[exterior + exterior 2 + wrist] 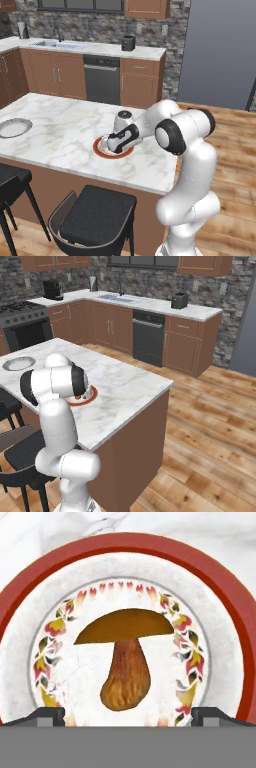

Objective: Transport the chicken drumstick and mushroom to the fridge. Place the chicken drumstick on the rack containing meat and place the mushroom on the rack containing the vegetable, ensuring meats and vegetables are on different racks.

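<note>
Arm bent low; end effector (128, 714) fingers spread.

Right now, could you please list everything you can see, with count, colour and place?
mushroom: one, brown cap, orange-tan stem, lying on the plate
plate: one, white with red rim and leaf pattern, on the island
island: one, white marble top, brown sides
bowl: one, grey, far left of the island
stools: two, black, at the island's near side
toaster: one, black, back counter
sink: one, in the back counter
dishwasher: one, dark, under the back counter
stove: one, black, left side
fridge: one, grey, closed
gripper: one, dark tips either side of the mushroom stem, open
</note>
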Controlling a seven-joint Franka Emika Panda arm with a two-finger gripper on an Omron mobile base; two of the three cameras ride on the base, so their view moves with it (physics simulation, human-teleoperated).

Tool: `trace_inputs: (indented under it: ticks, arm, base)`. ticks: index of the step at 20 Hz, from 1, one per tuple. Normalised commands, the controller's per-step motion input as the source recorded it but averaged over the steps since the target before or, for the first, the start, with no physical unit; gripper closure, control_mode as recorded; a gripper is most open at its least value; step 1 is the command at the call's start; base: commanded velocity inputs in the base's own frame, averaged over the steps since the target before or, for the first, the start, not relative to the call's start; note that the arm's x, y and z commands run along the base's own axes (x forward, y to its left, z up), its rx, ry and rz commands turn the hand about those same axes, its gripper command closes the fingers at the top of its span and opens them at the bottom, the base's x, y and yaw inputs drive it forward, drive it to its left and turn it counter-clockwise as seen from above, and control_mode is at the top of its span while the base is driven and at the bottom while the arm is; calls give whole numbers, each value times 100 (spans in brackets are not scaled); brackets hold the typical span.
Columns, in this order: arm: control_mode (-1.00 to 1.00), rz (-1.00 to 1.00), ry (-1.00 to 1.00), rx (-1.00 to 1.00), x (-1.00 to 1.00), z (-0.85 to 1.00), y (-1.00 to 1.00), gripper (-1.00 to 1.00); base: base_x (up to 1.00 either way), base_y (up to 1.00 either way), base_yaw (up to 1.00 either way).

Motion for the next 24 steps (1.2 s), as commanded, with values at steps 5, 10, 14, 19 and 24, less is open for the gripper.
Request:
trace_inputs:
  ticks: [5, 10, 14, 19, 24]
  arm:
    - [-100, 0, -1, 0, 26, -10, 0, -100]
    - [-100, 0, -1, 0, 20, -2, 0, -100]
    - [-100, 0, 0, 0, 5, -18, 1, -100]
    - [-100, 0, 0, 0, 14, -52, 17, -100]
    - [-100, 0, 0, 0, 35, -56, 27, 100]
  base:
    - [0, 0, 0]
    - [0, 0, 0]
    - [0, 0, 0]
    - [0, 0, 0]
    - [0, 0, 0]
